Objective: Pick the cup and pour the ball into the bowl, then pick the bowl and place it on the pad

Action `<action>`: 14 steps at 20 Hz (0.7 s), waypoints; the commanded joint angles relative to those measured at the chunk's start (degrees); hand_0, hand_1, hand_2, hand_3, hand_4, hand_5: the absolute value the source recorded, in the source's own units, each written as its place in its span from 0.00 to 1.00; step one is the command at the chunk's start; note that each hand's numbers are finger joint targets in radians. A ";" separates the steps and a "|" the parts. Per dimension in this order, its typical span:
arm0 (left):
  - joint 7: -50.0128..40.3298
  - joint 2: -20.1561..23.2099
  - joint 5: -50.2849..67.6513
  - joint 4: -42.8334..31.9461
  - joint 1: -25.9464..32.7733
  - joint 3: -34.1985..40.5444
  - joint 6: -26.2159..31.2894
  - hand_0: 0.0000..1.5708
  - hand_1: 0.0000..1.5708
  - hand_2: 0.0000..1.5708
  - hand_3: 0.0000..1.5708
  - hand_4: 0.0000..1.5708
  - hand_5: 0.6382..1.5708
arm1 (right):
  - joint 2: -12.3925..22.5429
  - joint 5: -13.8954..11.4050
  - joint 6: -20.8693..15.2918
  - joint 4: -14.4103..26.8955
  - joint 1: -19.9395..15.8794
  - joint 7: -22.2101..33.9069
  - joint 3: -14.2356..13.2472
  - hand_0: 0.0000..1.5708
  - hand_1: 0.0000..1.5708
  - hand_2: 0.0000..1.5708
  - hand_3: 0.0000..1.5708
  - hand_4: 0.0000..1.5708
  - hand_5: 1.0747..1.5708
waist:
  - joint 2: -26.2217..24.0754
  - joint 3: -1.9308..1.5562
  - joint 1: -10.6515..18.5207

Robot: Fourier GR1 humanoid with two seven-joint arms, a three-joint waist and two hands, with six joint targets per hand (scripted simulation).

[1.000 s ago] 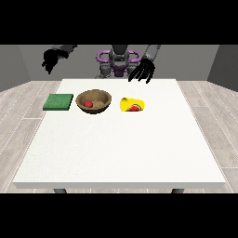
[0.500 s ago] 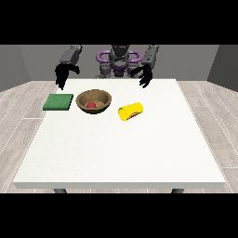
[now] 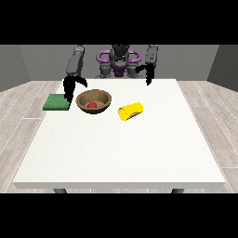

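Wooden bowl (image 3: pixel 94 101) just beside robot hand (image 3: pixel 69 88) at the view's left, fingers straight, pointing down, empty.

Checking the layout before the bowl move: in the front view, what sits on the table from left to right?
Green pad → wooden bowl with the red ball inside → yellow cup lying on its side.

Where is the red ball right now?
The red ball sits inside the brown bowl, left of the yellow cup lying on its side.
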State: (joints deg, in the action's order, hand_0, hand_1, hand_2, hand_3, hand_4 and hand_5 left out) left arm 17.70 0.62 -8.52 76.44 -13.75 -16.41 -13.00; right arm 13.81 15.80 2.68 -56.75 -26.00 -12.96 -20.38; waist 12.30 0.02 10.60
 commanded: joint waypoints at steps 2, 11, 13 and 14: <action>-5.57 0.26 -0.47 4.52 -0.87 0.97 0.85 0.00 0.00 0.00 0.00 0.60 0.85 | -1.71 -1.12 1.17 9.19 -0.36 -6.60 0.91 0.00 0.00 0.00 0.00 0.27 1.00 | -1.48 -0.06 -0.77; -7.78 1.95 -0.87 10.12 0.57 2.44 3.71 0.00 0.00 0.00 0.00 0.61 0.85 | -1.07 -1.93 4.34 21.65 -1.00 -16.72 0.58 0.00 0.00 0.00 0.00 0.22 1.00 | 0.17 -0.06 -1.46; -3.73 1.11 -2.25 9.98 1.72 1.49 3.01 0.00 0.00 0.00 0.00 0.61 0.85 | 0.05 -1.62 3.82 24.51 -4.69 -17.90 -0.26 0.00 0.00 0.00 0.00 0.22 1.00 | 2.99 -0.06 -0.19; -9.80 1.46 -2.21 13.61 2.12 1.08 3.75 0.00 0.00 0.00 0.00 0.61 0.84 | 0.43 -1.85 3.63 26.02 -3.94 -16.99 -0.17 0.00 0.00 0.00 0.00 0.22 1.00 | 0.26 -0.07 -0.02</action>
State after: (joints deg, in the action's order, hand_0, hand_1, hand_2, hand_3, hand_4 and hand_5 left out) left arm 11.96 2.00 -10.04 86.31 -12.45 -15.06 -9.88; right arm 14.20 14.28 6.40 -35.64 -28.91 -28.09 -20.54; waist 13.36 0.12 10.23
